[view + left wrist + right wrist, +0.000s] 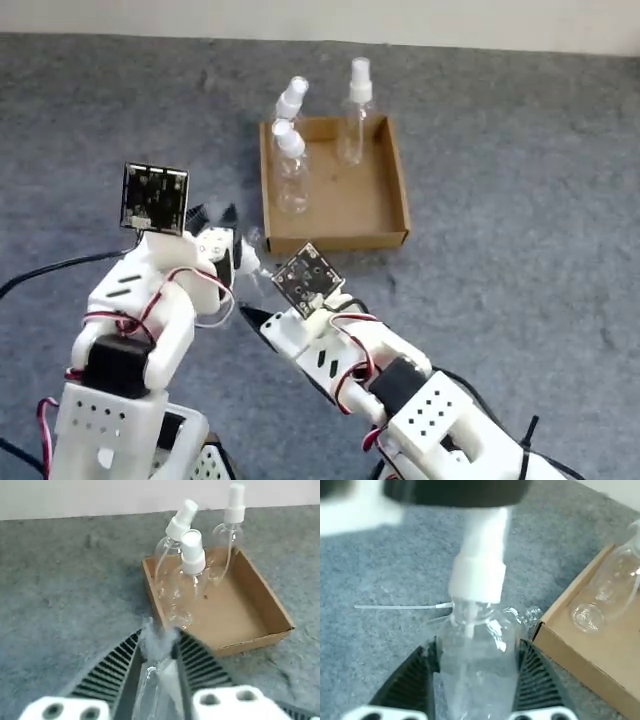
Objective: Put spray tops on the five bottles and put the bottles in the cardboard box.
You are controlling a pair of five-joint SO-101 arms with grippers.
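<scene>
My right gripper point(475, 652) is shut on a clear bottle point(475, 680), held upright just in front of the cardboard box point(400, 190). A white spray top point(479, 575) sits on the bottle's neck. My left gripper point(159, 640) is shut on that spray top from above; in the right wrist view it shows as the dark shape over the top. In the high view both grippers meet near the box's front left corner. Three capped bottles are at the box: one point(292, 175) at its left wall, one point(290, 100) leaning at the back left corner, one point(355, 110) at the back.
A loose spray top with its thin tube point(405, 607) lies on the grey carpet beside the held bottle. The box's front right corner is bare.
</scene>
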